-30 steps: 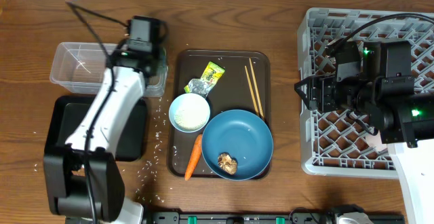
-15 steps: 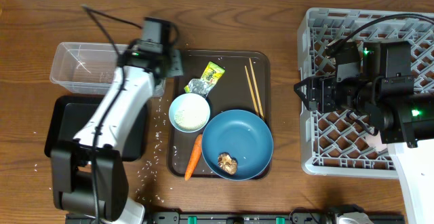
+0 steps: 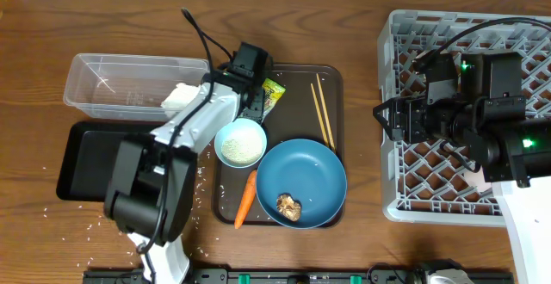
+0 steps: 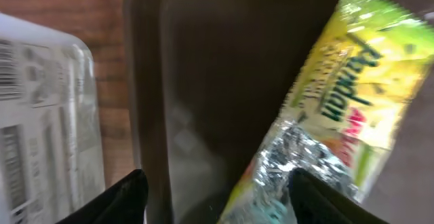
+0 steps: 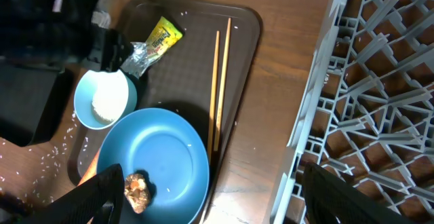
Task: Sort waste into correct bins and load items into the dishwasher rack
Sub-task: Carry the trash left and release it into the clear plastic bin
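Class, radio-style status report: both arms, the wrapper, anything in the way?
Left jaws open over wrapper, not gripping. Right jaws open, empty, at rack edge. Wrapper on brown tray, white bowl close beside.

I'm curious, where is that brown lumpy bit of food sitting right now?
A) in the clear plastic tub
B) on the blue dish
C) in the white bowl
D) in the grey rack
B: in the overhead view the brown scrap lies on the blue dish, close to its lower left rim.
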`<action>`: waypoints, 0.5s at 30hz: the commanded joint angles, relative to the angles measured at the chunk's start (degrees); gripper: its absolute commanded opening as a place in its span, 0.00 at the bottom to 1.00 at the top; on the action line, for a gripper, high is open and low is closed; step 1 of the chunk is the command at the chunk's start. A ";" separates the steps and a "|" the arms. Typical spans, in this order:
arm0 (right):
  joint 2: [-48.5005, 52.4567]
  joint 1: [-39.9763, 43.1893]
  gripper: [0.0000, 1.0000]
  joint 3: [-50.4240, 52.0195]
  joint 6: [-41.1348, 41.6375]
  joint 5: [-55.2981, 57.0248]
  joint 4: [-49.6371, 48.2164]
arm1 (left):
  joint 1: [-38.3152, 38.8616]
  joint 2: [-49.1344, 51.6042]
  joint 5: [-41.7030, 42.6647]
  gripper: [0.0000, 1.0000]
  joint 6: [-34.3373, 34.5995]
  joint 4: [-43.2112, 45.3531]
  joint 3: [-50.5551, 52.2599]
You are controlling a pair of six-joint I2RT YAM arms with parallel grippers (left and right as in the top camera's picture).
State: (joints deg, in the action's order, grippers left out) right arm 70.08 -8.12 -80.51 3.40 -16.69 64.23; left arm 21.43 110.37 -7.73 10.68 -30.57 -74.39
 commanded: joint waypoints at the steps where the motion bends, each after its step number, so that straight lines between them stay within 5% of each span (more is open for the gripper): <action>1: 0.02 -0.59 0.77 -0.35 -0.46 -0.02 0.02 | -0.04 0.68 -1.70 0.55 -0.48 0.22 0.31; 3: 0.00 -0.59 0.77 -0.37 -0.46 -0.02 -0.04 | 0.22 0.55 0.33 0.23 -0.52 -0.17 0.28; 5: 0.00 -0.57 0.77 -0.35 -0.46 -0.02 -0.11 | 0.24 -0.35 3.98 0.06 -0.52 -0.37 0.26; 15: 0.00 -0.59 0.77 -0.35 -0.46 -0.02 0.11 | -0.17 -16.00 6.05 0.06 0.92 -2.89 -0.48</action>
State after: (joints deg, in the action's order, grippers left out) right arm 70.08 -8.12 -80.51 3.40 -16.69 64.27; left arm 21.54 101.12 -1.28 10.57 -32.51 -74.37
